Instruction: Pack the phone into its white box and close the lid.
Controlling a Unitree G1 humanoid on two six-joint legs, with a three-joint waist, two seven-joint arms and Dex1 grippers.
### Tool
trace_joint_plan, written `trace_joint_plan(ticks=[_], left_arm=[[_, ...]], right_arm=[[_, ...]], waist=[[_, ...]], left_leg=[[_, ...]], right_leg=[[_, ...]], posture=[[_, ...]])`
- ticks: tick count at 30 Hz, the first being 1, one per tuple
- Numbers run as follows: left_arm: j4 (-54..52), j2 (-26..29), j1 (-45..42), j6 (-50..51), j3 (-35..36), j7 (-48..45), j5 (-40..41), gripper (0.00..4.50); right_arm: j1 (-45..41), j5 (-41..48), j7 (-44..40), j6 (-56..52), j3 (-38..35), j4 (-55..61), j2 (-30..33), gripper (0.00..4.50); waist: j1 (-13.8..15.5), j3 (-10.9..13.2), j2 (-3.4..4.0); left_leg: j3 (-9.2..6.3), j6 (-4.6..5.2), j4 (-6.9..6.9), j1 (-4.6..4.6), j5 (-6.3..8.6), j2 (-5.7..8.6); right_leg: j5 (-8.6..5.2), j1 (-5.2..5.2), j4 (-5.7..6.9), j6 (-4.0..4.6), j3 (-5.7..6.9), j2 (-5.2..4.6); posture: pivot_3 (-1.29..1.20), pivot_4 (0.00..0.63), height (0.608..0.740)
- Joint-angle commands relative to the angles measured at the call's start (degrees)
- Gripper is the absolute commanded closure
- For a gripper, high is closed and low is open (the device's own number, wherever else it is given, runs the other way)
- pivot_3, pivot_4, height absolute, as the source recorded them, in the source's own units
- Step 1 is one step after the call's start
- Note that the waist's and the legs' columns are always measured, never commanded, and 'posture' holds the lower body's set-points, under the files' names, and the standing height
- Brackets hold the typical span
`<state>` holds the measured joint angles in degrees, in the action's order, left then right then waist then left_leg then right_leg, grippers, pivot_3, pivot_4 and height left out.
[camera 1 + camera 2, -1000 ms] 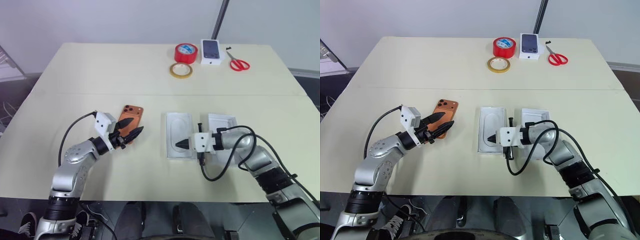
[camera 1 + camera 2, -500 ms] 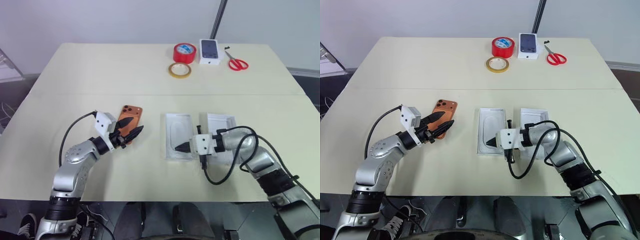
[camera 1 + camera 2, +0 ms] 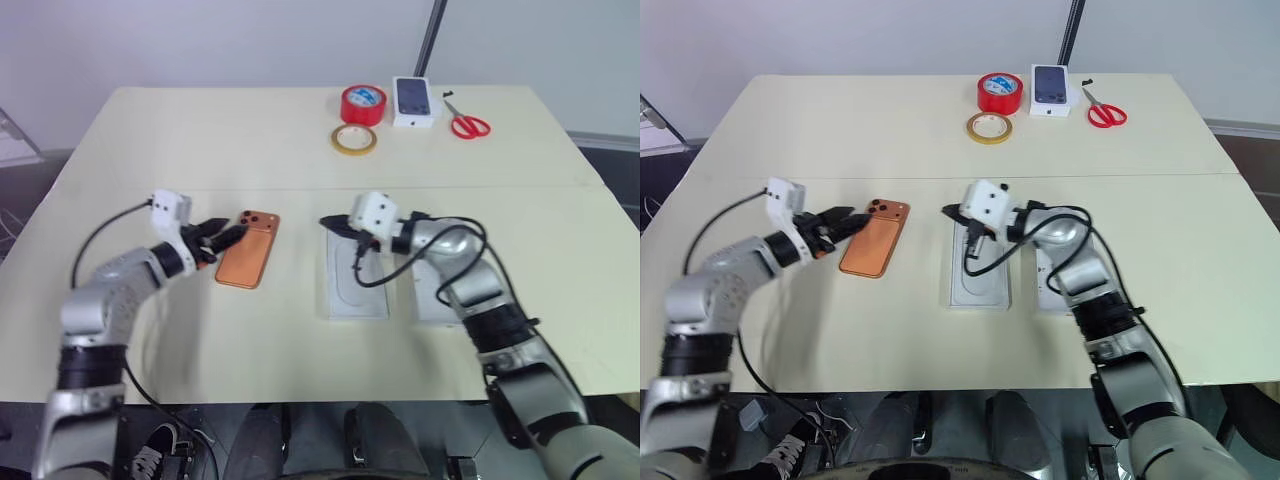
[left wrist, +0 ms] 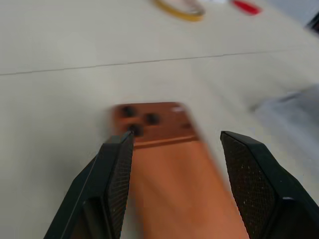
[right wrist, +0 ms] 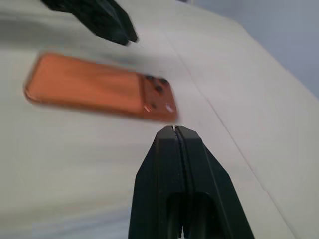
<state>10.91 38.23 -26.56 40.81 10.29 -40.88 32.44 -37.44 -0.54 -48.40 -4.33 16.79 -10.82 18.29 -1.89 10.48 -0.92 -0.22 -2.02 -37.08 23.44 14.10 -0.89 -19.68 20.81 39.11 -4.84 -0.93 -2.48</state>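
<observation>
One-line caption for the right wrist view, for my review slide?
Shut right gripper points toward the flat orange smartphone lying camera-side up on the beige table.

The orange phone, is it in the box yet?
Not yet. The phone lies flat on the table, left of the white box.

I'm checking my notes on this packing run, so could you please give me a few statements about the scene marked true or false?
1. The phone lies camera side up on the table. True.
2. The right claw is open. False: it is shut.
3. The left claw grips the phone. False: it is open, its fingers apart over the phone's edge.
4. The phone is in the white box. False: it lies on the table, left of the insert.
5. Scissors lie at the far edge. True.
</observation>
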Motion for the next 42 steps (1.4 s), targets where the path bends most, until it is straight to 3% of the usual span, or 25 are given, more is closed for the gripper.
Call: trace_joint_plan(ticks=[1,10,14,19,24,31,42], left_arm=[[7.4,2.1,-4.1,3.5,0.7,-3.8,0.2,1.56],[14.0,1.1,-8.6,16.4,-4.5,-13.6,1.5,1.56],[17.0,1.4,-8.5,17.7,-9.2,-16.7,-1.7,1.56],[22.5,-0.9,-10.5,18.5,-10.0,-17.6,-3.2,1.56],[21.5,-2.2,-10.6,20.0,-12.9,-19.1,-5.1,1.56],[23.2,-2.9,-12.0,20.0,-11.3,-18.5,-6.7,1.56],[19.6,-5.3,-12.6,26.4,-5.7,-19.2,-1.7,1.56]], right_arm=[[-2.9,-2.5,0.4,-3.2,3.5,-0.2,-2.8,4.47],[-11.0,-9.9,0.2,-7.8,11.4,-13.4,-8.0,4.47],[-11.7,-10.4,0.8,-7.4,11.3,-16.2,-10.7,4.47],[-11.7,-11.6,2.7,-6.7,11.2,-18.1,-13.0,4.47],[-11.6,-12.8,3.4,-6.5,11.4,-17.9,-13.6,4.47],[-11.3,-13.7,3.8,-5.8,11.3,-17.9,-13.5,4.47],[-10.2,-14.9,4.5,-4.3,11.4,-18.2,-13.0,4.47]], waist=[[0.0,0.0,-0.01],[-0.3,0.0,-0.07],[-0.5,0.0,-0.08],[-0.5,0.0,-0.08],[-0.4,-0.2,0.04],[-0.1,-0.2,0.06],[0.0,-0.2,0.06]], left_leg=[[0.0,0.0,-0.02,0.01,0.0,0.02],[0.0,0.0,-0.09,0.06,-0.07,0.07],[0.0,-0.02,-0.03,0.06,-0.09,0.04],[0.02,-0.02,-0.07,-0.01,-0.09,0.08],[-0.02,-0.02,-0.06,-0.16,-0.09,0.07],[-0.03,-0.02,-0.06,-0.15,-0.09,0.11],[-0.03,-0.02,-0.06,-0.11,-0.09,0.13]], right_leg=[[0.0,0.0,0.0,0.0,0.01,-0.02],[0.0,0.06,0.12,0.0,0.02,-0.05],[0.0,0.12,0.16,0.0,0.01,-0.04],[0.0,0.03,0.15,-0.01,-0.01,-0.08],[0.0,-0.12,0.18,0.0,0.01,-0.08],[0.0,-0.13,0.16,-0.01,0.02,-0.13],[0.0,-0.11,0.15,-0.01,0.02,-0.15]], posture=[[0.0,0.15,0.74],[0.0,0.15,0.74],[0.0,0.15,0.74],[0.0,0.15,0.74],[0.0,0.15,0.74],[0.0,0.15,0.74],[0.0,0.15,0.74]])
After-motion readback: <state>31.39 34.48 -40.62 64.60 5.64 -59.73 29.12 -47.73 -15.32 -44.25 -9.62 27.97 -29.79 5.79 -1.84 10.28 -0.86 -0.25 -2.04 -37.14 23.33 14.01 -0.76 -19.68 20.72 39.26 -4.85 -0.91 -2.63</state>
